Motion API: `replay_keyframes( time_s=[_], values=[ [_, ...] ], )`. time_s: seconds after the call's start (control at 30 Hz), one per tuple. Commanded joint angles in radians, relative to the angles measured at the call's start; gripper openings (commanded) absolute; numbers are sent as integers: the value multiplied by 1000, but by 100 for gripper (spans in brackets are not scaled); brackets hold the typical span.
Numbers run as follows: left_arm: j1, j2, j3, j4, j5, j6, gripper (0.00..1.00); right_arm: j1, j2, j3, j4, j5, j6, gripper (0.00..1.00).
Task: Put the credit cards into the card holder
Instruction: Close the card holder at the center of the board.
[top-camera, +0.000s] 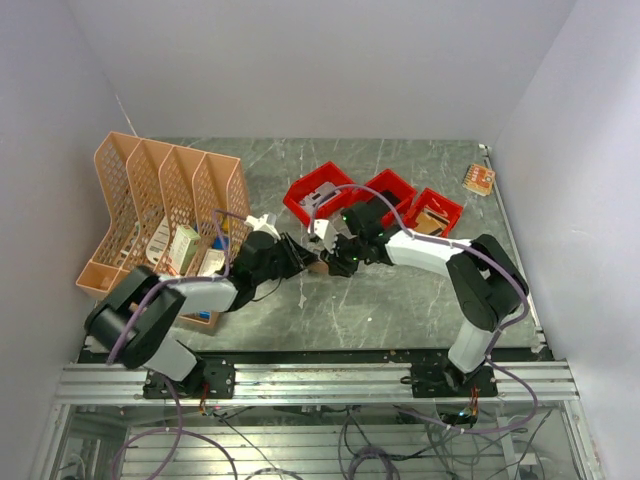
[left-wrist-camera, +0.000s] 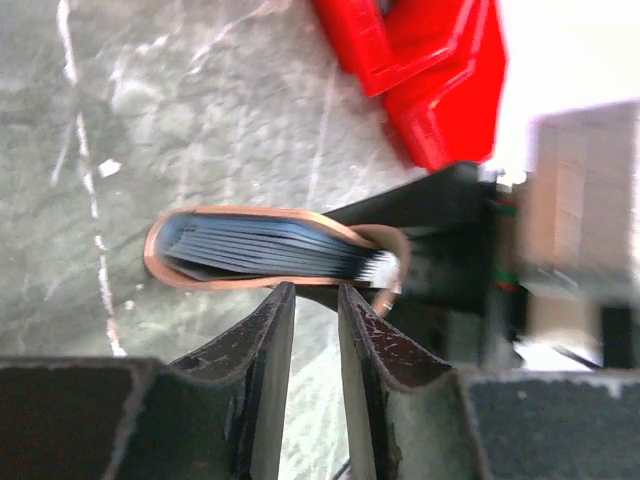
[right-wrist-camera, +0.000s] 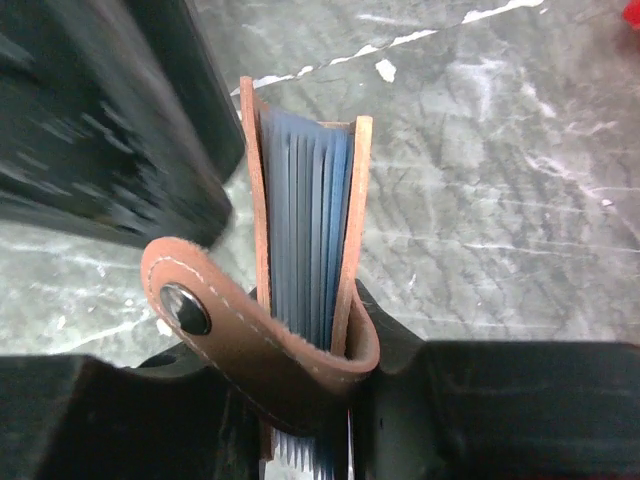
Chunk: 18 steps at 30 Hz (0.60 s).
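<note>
Right pincer (right-wrist-camera: 308, 400) pinches the card holder (right-wrist-camera: 300, 220) edge-on at its strap end, with the snap strap (right-wrist-camera: 240, 325) curling loose. Left pincer (left-wrist-camera: 312, 300) is narrowly parted, tips near the holder's lower cover, holding nothing; touching it or not, cannot tell. Holder sits between both arms, mid-tabletop (right-wrist-camera: 500, 200). Credit cards not made out. Step, judged: opening the holder. Next move calls for parting the covers to expose a pocket.

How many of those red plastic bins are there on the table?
3, in a row toward the far side of the table: left bin, middle bin, right bin. The right arm hides parts of them.
</note>
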Motion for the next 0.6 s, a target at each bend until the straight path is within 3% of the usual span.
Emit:
replay_keyframes(
  time_s=[0.0, 0.13, 0.3, 0.57],
  values=[
    [7, -169, 4, -133, -71, 95, 39, -76, 12, 49, -117, -239, 0, 21],
    [7, -303, -9, -291, -115, 160, 42, -109, 114, 166, -370, -466, -156, 14],
    [8, -355, -51, -290, -21, 159, 36, -105, 288, 313, -654, -603, -294, 13],
    [-14, -324, -138, -119, 89, 104, 25, -106, 362, 350, -645, -568, -182, 27]
  ],
)
